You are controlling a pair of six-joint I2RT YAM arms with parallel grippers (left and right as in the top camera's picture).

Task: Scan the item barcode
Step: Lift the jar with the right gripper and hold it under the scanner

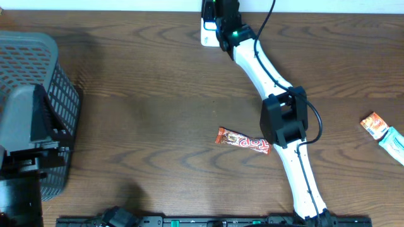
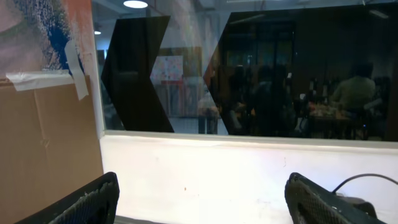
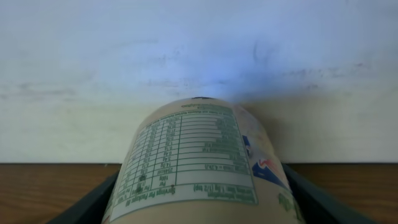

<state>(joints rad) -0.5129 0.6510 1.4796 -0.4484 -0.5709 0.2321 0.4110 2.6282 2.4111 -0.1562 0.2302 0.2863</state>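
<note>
The item [image 3: 199, 155] is a cream cylindrical tub with a green nutrition table, and it fills the lower middle of the right wrist view. My right gripper [image 3: 202, 208] is shut on it, with a dark finger [image 3: 87, 205] on each side. It points at a white wall. From overhead, the right arm reaches to the table's far edge, where the right gripper [image 1: 222, 22] and the tub are out of view. No barcode shows. My left gripper [image 2: 202, 202] is open with nothing between its fingers [image 2: 93, 202], and it faces a white wall and a dark window.
A red candy bar [image 1: 243, 141] lies mid-table beside the right arm's elbow. An orange packet [image 1: 375, 125] and a pale blue one [image 1: 394, 144] lie at the right edge. A grey mesh basket [image 1: 44, 82] stands at the left.
</note>
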